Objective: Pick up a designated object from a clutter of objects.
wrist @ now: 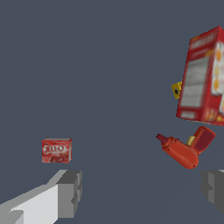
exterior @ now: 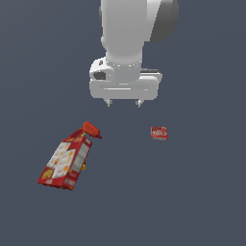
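The small flat red box (exterior: 159, 133) with a white logo patch lies on the grey floor on the exterior view's right, apart from the other things. It also shows in the wrist view (wrist: 56, 150). My gripper (exterior: 124, 103) hangs high above the floor, open and empty, with its two fingertips spread wide. It stands up and to the exterior view's left of the small box. In the wrist view one finger (wrist: 69, 193) sits close to the box, the other at the frame edge.
A large red, yellow and white carton (exterior: 66, 162) lies tilted on the exterior view's left, also in the wrist view (wrist: 204, 78). A red-orange thing (exterior: 90, 129) lies at its upper end, also in the wrist view (wrist: 186, 148). A small yellow thing (wrist: 176, 89) peeks from behind the carton.
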{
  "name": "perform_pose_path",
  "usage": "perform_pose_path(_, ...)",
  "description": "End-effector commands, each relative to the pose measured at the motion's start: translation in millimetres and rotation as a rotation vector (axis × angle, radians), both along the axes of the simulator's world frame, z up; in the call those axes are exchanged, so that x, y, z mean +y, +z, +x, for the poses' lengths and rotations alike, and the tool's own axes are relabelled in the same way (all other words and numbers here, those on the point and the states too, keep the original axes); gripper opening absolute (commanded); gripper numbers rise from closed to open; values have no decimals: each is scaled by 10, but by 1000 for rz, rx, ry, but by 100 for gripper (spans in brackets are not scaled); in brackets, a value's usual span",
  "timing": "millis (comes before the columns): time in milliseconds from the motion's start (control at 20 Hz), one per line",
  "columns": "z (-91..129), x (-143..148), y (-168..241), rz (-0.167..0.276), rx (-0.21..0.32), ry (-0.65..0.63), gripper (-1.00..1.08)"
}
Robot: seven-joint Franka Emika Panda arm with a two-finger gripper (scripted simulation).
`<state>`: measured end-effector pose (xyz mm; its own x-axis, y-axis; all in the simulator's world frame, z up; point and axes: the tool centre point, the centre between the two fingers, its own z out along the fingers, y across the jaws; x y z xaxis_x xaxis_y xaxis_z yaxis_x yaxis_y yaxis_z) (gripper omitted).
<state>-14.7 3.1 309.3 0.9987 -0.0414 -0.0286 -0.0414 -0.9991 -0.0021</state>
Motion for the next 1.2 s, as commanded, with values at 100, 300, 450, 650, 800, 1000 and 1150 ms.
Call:
perform_pose_path(100,3,-14,-3,-2,0,0,100)
perform_pose_path(300,22,-125,-23,-19,-2,2,100)
perform_pose_path(450,34,-221,-28,-31,-3,-3,100)
perform_pose_path(650,35,-251,-19,-34,-3,-10,100)
perform_pose_path(800,38,-223,-41,-33,-3,3,100)
perform_pose_path(1000,50,-165,-119,-37,-3,47,100)
perform_pose_path(1150,62,-89,-214,-41,-3,101,100)
